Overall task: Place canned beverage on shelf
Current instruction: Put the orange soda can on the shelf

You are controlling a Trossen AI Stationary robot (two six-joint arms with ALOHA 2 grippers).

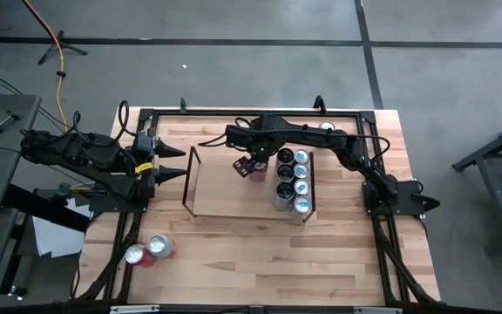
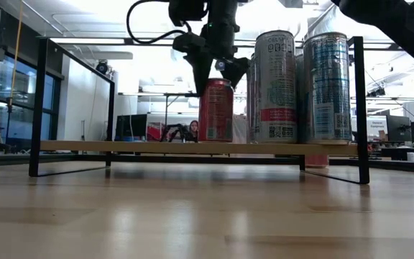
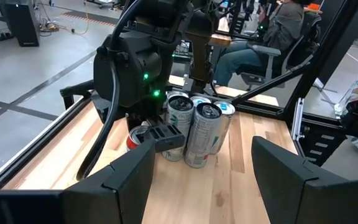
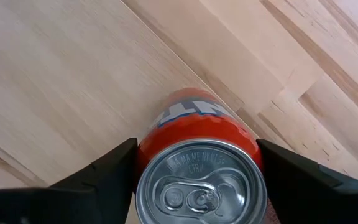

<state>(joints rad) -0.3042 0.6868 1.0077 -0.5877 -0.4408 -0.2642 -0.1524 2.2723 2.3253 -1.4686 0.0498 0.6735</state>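
The right claw (image 1: 253, 166) hangs over the shelf (image 1: 220, 196) with its fingers on either side of a red can (image 2: 215, 109), gripping it near the top rim so the can stays upright; in the low view the can's base sits on or just at the shelf board, so this looks like the moment of setting down, with the grip not yet let go. The right wrist view looks straight down on the can's silver lid between the two dark fingers, which press against its sides. The can goes just beside the block of tall silver cans (image 1: 292, 181) lined up in two rows at the shelf's right end, probably to keep the stock packed together and leave the bare left part of the board free for more. The left claw (image 1: 171, 174) waits at the left edge of the tabletop (image 1: 260, 262), pointing toward the shelf, its fingers standing apart around nothing. Two more cans (image 1: 149, 250), one red and one silver, stand on the tabletop near the front left, well apart from the shelf, likely next in line.
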